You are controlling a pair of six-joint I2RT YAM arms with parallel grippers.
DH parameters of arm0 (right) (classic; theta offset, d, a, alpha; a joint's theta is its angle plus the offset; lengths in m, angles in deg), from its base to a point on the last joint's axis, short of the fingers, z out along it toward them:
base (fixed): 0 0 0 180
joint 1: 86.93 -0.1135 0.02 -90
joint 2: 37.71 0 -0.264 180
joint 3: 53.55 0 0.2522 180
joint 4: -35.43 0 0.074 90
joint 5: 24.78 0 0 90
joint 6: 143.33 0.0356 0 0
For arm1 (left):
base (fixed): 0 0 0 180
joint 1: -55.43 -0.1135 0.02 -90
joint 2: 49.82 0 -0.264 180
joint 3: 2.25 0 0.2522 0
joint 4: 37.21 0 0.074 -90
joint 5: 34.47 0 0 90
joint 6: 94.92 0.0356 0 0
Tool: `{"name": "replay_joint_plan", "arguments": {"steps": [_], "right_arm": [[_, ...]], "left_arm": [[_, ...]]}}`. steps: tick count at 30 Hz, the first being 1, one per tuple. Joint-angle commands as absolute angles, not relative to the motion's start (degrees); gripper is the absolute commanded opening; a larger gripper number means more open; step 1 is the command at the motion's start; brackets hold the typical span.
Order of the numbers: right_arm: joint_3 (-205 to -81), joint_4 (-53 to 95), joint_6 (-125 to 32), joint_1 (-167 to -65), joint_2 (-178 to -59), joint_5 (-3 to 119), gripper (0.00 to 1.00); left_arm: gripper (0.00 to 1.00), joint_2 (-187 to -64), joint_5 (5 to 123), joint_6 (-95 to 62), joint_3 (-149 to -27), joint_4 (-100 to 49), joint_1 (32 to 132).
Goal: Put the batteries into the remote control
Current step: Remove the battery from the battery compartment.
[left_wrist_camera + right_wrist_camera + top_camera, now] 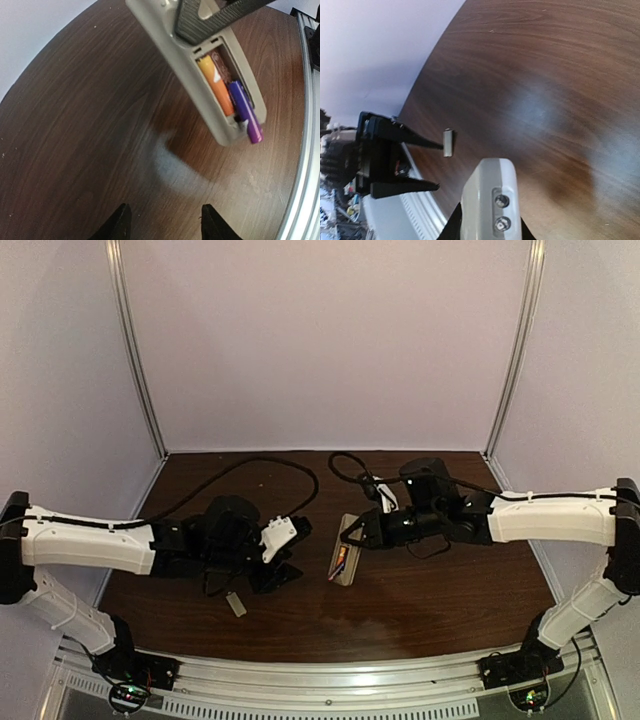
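Remote control (345, 562) back-up at centre of desk (450, 590), clamped by right hand (362, 531); orange battery (217, 85) seated, purple battery (246, 112) overhanging the remote's end, not yet home; left hand (164, 212) parted, empty, beside remote

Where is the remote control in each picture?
Top external: the remote control is near the middle, between the two arms.
Left wrist: upper right, back side showing, with batteries in its open bay.
Right wrist: bottom middle, only one end in view.
Shared landmark: the dark wooden table lies below it in all three.
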State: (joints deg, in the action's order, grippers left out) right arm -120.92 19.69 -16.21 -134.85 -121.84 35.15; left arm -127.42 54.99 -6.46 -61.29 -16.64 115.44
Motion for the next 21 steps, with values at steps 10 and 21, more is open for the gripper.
{"name": "replay_joint_plan", "arguments": {"steps": [10, 21], "right_arm": [[-130.1, 0.2, -32.3, -133.6, -126.1, 62.8, 0.00], [-124.4, 1.5, -30.3, -129.3, -120.2, 54.9, 0.00]], "left_arm": [[0.44, -139.6, 60.1, -16.2, -64.0, -21.5, 115.5], [0.49, -141.2, 60.0, -27.7, -66.1, -13.8, 115.5]]}}
